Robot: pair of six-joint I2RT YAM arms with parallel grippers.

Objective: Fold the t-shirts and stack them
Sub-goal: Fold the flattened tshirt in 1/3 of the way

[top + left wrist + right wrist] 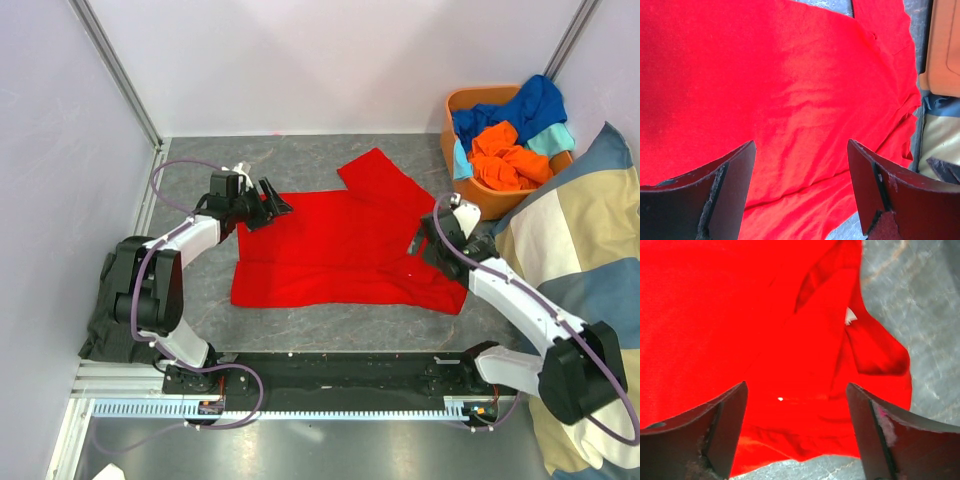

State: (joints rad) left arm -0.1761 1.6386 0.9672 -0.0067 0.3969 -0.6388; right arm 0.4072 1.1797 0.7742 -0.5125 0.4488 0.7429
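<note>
Left wrist: my left gripper (801, 150) is wide open and empty, hovering over the red t-shirt (790, 90) near its left edge. Right gripper (796, 390) is equally open and empty over the bunched collar side (messy there). Shirt lies spread on the tabletop (300, 165). Pinch both edges low, then fold evenly.

A grey, marbled tabletop (330, 328) fills the booth. Plain pale walls close it in: one along the left edge (50, 150), one along the far edge (330, 60), one on the right (618, 50). Slim metal posts rise at the far-left corner (116, 70) and the far-right corner (572, 35). An orange basket (492, 205) sits in the far-right corner, and a big blue-and-beige checked cushion (590, 250) leans along the right edge. A white slotted strip (300, 410) runs along the near edge. The light is soft and even.
</note>
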